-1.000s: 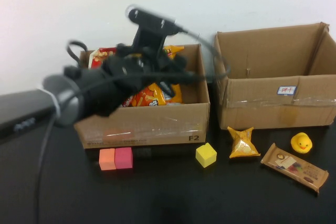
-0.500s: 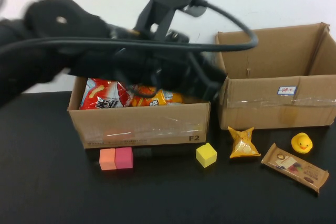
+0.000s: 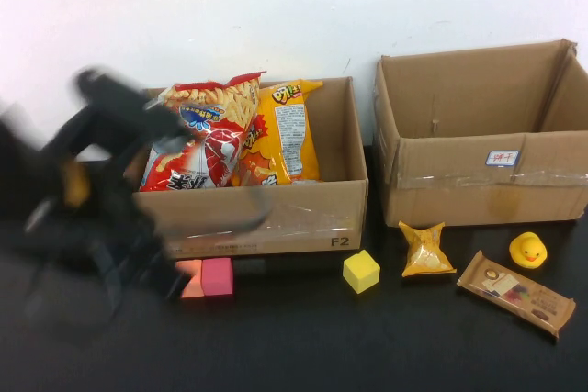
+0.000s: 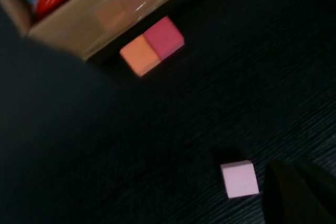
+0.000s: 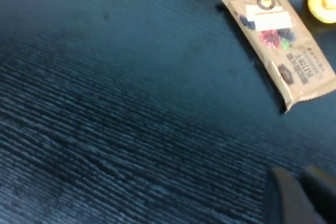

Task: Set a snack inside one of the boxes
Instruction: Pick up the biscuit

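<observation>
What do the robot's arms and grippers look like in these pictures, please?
The left arm is matte black with rounded joint housings, a yellow-orange patch and thin dark cables, smeared by motion blur. The left gripper and the right gripper show in their wrist views only as dark, tapered black jaws at the edge, with no readable markings.

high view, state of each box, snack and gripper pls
left box: open, two chip bags upright inside
right box: open, looks empty
brown snack bar: flat on table
gold pouch: on table
left gripper: shut, empty, above table
right gripper: shut, empty, near snack bar
</observation>
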`<action>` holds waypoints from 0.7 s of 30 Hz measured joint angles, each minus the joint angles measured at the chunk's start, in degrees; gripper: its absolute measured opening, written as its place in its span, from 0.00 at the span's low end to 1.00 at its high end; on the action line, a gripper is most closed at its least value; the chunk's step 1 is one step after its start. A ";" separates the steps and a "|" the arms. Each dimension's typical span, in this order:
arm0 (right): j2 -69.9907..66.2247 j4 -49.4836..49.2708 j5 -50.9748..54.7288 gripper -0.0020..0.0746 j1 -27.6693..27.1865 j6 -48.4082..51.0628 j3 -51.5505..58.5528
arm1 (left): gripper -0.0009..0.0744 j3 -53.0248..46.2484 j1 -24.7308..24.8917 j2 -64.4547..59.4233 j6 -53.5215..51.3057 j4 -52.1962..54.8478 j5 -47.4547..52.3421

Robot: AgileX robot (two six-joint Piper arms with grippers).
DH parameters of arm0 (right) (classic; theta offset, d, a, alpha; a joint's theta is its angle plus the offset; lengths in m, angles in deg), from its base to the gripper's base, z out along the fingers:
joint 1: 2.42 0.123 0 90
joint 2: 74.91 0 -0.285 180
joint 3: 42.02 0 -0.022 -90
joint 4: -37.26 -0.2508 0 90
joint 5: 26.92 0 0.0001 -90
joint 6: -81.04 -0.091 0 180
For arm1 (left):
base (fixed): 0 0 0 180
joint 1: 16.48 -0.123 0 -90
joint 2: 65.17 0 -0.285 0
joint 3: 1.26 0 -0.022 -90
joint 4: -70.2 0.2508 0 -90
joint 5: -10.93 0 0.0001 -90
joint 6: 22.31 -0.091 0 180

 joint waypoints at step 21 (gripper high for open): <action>-43.37 4.42 -13.92 0.85 -0.14 0.00 -20.05 | 0.01 -37.68 0.00 39.16 4.31 4.17 -12.69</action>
